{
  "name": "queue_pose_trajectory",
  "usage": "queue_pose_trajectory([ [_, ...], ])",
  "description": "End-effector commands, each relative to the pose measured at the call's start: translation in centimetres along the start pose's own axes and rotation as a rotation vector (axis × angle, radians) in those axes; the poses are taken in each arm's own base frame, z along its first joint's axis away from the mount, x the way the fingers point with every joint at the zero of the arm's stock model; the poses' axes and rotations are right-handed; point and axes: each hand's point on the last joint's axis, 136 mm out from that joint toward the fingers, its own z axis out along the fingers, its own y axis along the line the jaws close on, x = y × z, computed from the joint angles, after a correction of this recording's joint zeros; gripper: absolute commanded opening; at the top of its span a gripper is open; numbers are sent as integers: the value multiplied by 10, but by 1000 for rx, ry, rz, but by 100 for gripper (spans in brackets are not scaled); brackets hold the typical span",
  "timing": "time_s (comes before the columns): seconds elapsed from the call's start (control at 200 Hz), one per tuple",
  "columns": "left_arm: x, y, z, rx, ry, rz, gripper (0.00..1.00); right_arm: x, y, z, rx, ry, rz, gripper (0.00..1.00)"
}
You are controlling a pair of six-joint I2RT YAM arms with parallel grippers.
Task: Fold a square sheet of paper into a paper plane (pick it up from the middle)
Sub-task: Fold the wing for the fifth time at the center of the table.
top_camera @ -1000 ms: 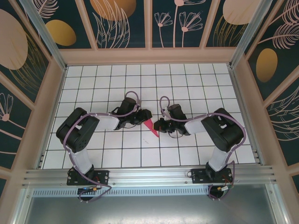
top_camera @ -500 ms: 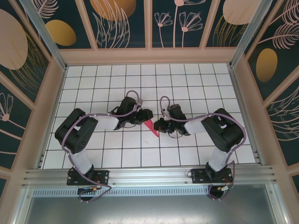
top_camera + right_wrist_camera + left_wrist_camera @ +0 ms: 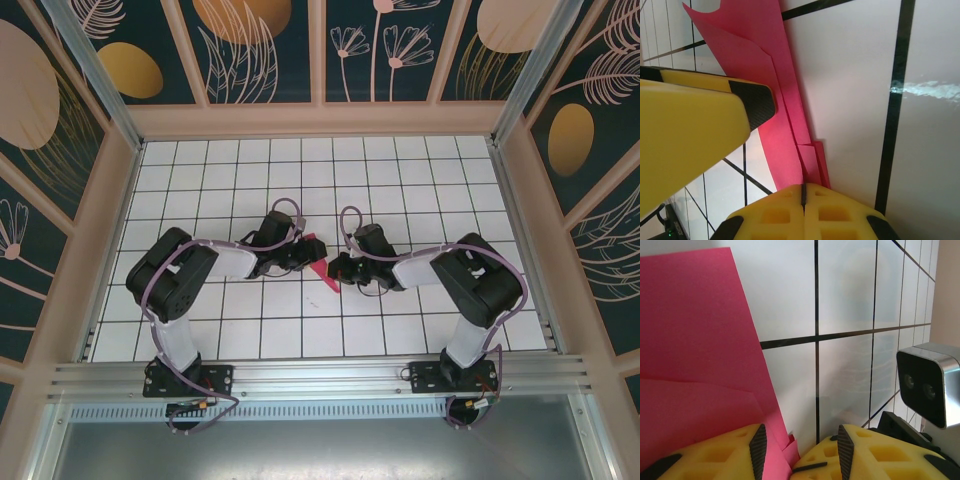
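My right pincer [image 3: 803, 190]: pads pressed together, clamped on narrow end of paper plane [image 3: 787, 135]. My left pincer [image 3: 799, 445]: pads apart, straddling plane's edge, pink paper lying against one pad [image 3: 759, 450], bare gap to the other. Plane: magenta, creased, layers overlapping, flat on white tiled table [image 3: 850, 300], mid-table between both pincers. Beyond: right arm's wrist camera [image 3: 923, 385] close by. Farthest: floral wall panels [image 3: 320, 50].

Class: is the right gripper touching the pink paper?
Touching. The right wrist view shows the right gripper shut, with the narrow end of the pink paper pinched in the seam between its fingertips.
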Motion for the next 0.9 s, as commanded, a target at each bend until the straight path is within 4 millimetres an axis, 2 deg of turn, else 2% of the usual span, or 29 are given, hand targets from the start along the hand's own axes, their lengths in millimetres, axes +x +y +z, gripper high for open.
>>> queue_pose_trajectory([
  [0.0,-2,7,7,-26,-1,24,45,9,-32,11,145,1,23,0],
  [0.185,0,11,10,-37,13,27,45,10,-35,10,180,4,20,0],
  [0.27,2,17,12,-62,25,24,45,7,-29,8,186,-2,-3,0],
  [0.34,4,23,12,-83,30,26,44,2,-21,3,185,-13,-23,0],
  [0.405,6,28,12,-105,39,27,44,-6,-13,-5,195,-38,-38,4],
  [0.54,7,28,12,-110,45,37,44,-18,8,-24,171,-91,-58,9],
  [0.636,6,25,12,-103,48,40,43,-20,24,-33,112,-100,-65,11],
  [0.756,5,24,12,-99,45,44,43,-14,44,-33,8,-75,-77,11],
  [0.891,5,24,13,-99,50,45,43,-14,32,-30,61,-70,-62,11],
])
